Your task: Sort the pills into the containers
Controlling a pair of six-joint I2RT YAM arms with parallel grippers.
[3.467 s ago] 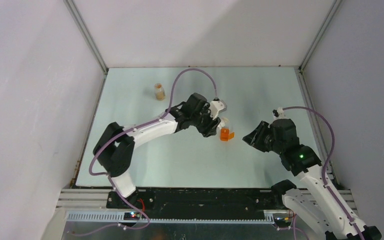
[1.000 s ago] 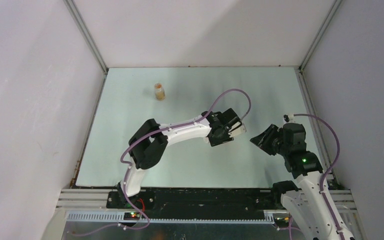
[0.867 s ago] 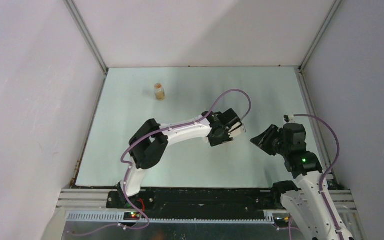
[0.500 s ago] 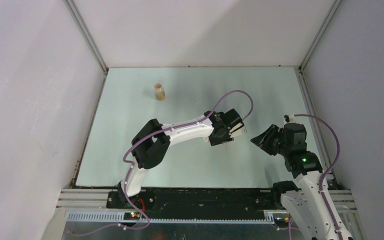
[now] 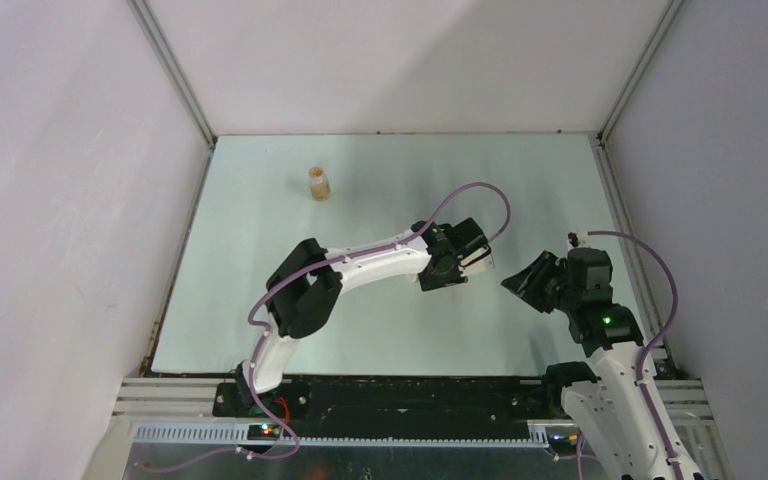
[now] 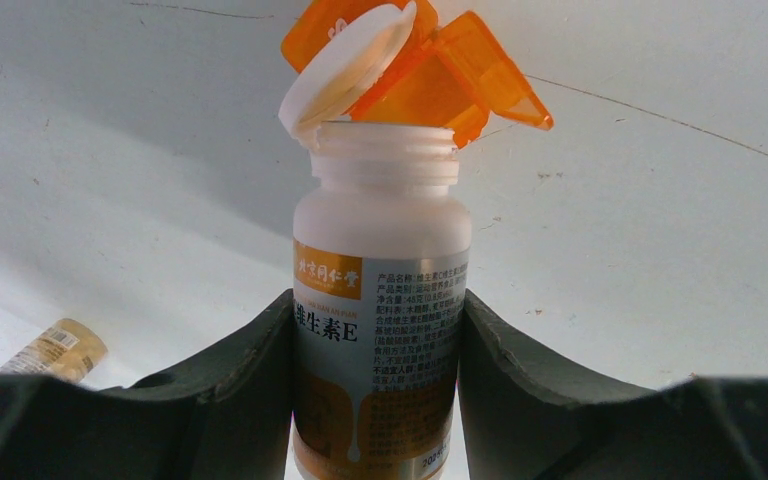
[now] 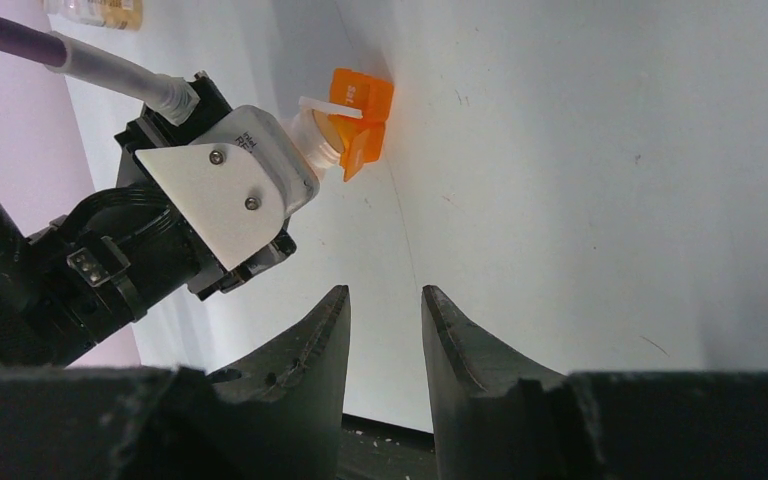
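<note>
Gripping the open bottle [image 6: 380,230], the left end effector [image 6: 375,305] has moved lower, bottle mouth at the orange box [image 6: 460,85]; pouring seems near. The right end effector [image 7: 385,300] sits open, empty.

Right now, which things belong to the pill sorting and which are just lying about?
In the job: white bottle, held in the left gripper; orange box at its mouth.
Lying about: small bottle, far back and untouched; right gripper, open and empty.

White bottle [image 6: 380,260] with orange-and-silver label, orange pill box [image 6: 450,85], pale green table [image 5: 380,330]
</note>
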